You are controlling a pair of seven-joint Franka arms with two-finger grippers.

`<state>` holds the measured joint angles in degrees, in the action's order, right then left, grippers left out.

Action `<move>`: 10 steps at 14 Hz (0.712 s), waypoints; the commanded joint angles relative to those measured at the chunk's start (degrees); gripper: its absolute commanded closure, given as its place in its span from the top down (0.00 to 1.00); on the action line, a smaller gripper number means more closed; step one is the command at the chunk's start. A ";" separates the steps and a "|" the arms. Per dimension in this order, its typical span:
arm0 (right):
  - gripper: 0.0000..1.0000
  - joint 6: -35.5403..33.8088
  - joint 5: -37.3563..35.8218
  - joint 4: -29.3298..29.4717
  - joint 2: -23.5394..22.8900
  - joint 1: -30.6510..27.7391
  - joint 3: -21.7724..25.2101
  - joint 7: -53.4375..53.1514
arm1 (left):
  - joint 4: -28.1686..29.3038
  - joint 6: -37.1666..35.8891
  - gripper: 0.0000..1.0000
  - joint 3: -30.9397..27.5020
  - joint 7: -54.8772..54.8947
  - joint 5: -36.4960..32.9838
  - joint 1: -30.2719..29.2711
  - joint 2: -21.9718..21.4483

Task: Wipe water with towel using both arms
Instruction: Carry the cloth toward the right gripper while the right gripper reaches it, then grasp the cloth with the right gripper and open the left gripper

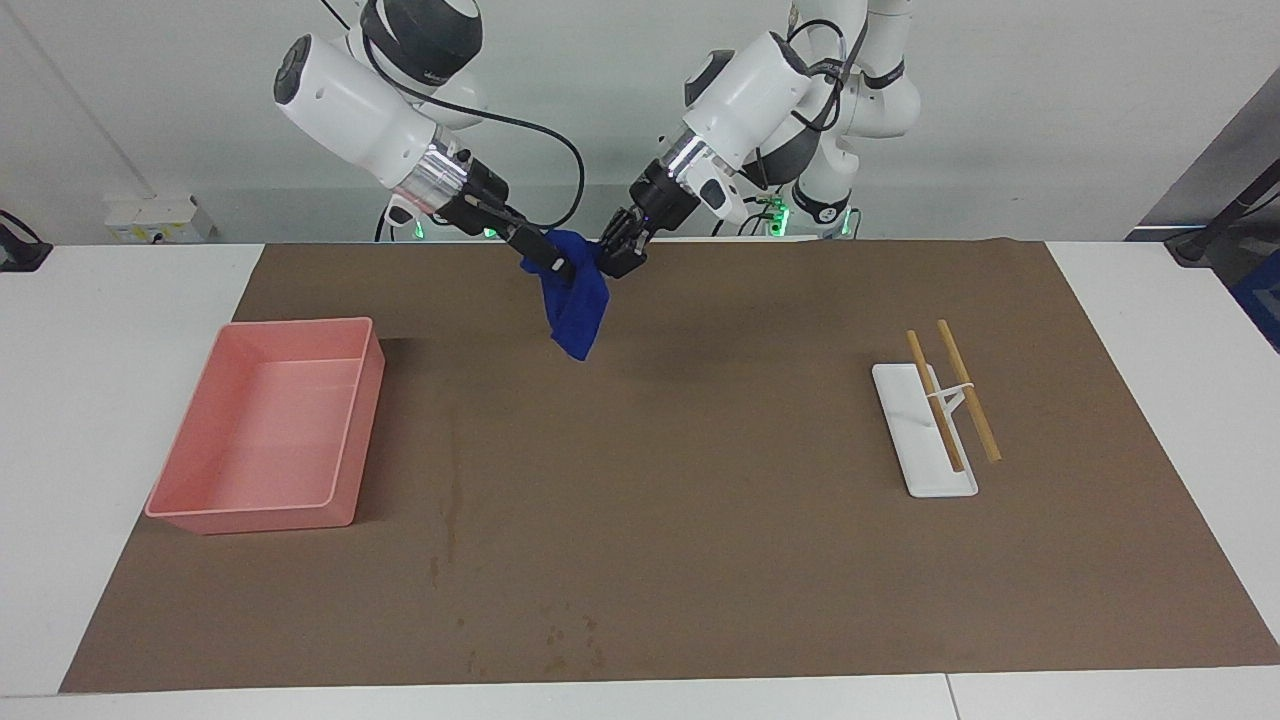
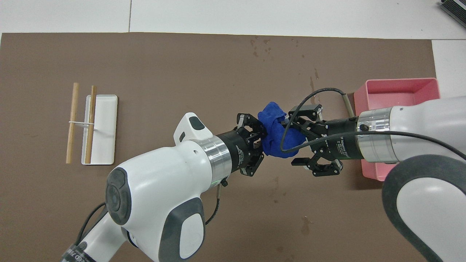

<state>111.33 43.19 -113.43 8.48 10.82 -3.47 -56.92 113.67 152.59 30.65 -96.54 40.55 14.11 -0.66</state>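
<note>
Brown mat on white tabletop lies bare below both grippers, left pinching the towel, right jaws spread.

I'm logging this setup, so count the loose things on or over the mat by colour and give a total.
Blue: 1, the towel
Pink: 1, the bin
White and tan: 1, the rack
Total: 3

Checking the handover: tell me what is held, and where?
The blue towel hangs in the air, its top edge between left gripper and right gripper; only the left gripper's fingers are clamped.
</note>
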 commanded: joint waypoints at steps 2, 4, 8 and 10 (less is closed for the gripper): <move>0.37 -0.59 -1.09 -0.48 0.84 -0.71 -0.31 2.41 | 0.59 1.75 0.00 -0.68 -0.06 1.11 0.74 -0.57; 0.00 -0.50 -1.09 -0.48 0.84 -0.89 -0.31 3.74 | 0.50 1.75 0.00 -0.59 -0.06 1.11 0.83 -0.57; 0.00 0.03 -1.09 -0.48 0.75 -1.77 -0.31 9.18 | 0.32 1.84 0.00 -0.59 -0.14 1.11 0.83 -0.48; 0.00 0.11 -1.09 -0.48 0.75 -1.77 -0.31 9.45 | 0.32 1.84 0.00 -0.59 -0.14 1.11 0.83 -0.48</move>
<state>111.69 43.10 -113.07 8.59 9.52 -3.31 -49.14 114.19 152.69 30.68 -96.53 40.55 14.22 -0.66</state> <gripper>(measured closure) 0.837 0.811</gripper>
